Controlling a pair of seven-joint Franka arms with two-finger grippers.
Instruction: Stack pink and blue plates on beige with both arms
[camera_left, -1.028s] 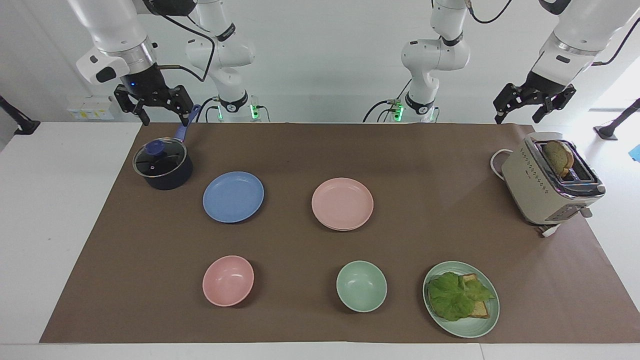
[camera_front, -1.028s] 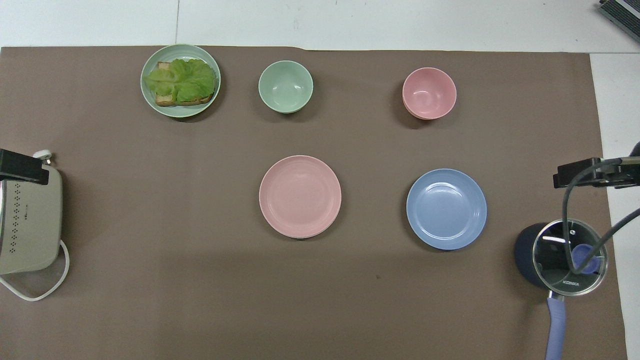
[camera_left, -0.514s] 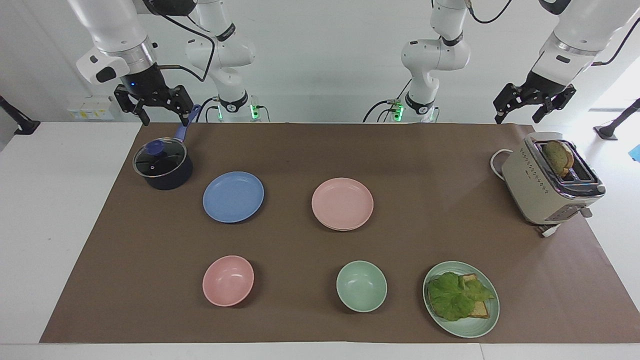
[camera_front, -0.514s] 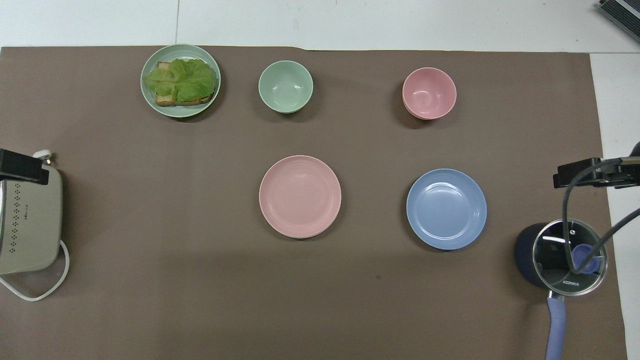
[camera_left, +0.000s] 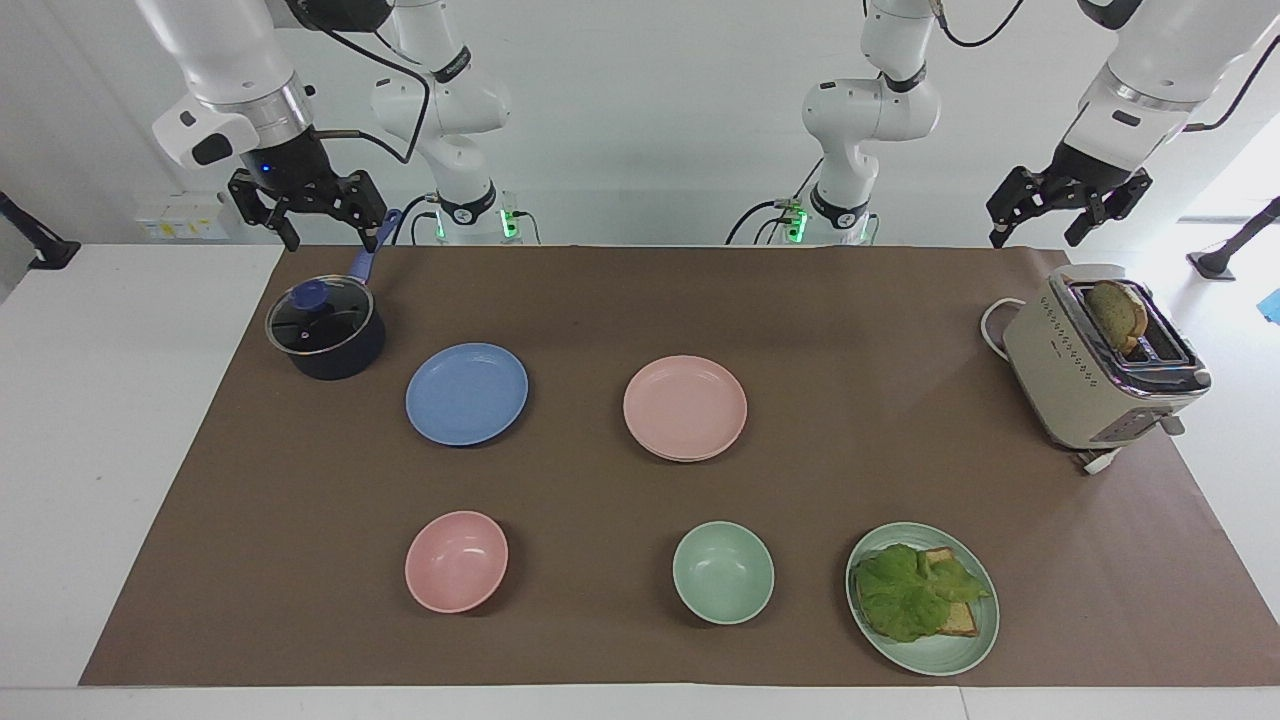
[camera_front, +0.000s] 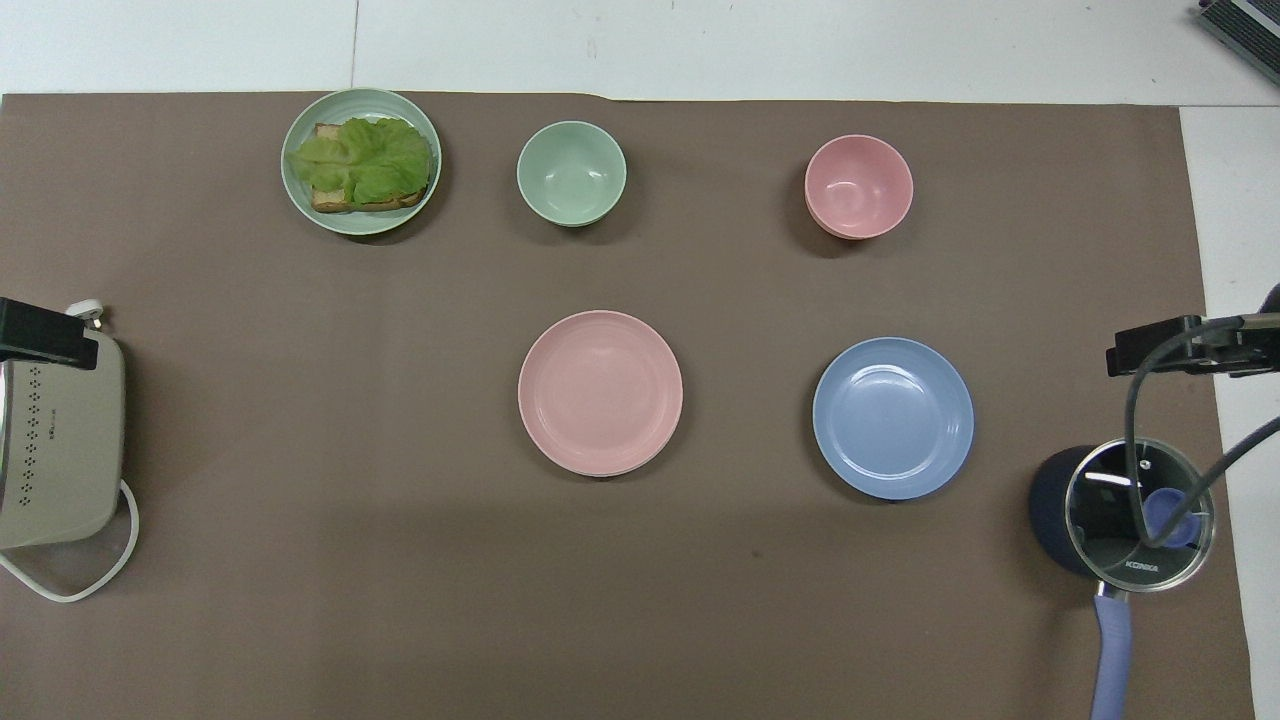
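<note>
Your right claw (camera_left: 325, 235) hangs in the air above the dark pot (camera_left: 325, 330) at the right arm's end of the surface (camera_left: 600, 300). Its fingers are spread wide and it holds nothing.

Next along is the blue plate (camera_left: 466, 393). It lies flat on the surface by itself, a little farther from the robots than the pot and apart from it.

The pink plate (camera_left: 685, 405) sits mid-surface, beside the blue one with a clear gap between them. A second rim shows just under its edge. I take that to be the beige plate (camera_left: 690, 457), though its colour is hard to tell, and no other beige plate is in view.

Your left claw (camera_left: 1033, 235) is also raised, wide and empty, over the toaster (camera_left: 1090, 385) at the left arm's end.

By my reading, pink is already on beige and the blue plate is the step in hand. Neither arm has started on it.

The right arm is the better placed for the next move:
- Bring its claw down to the blue plate's rim.
- Pinch the rim and lift the plate level.
- Carry it over the pink plate, centre it, and release it low.

The plate is shallow, so the grip on its rim will be thin. The left arm can wait.
</note>
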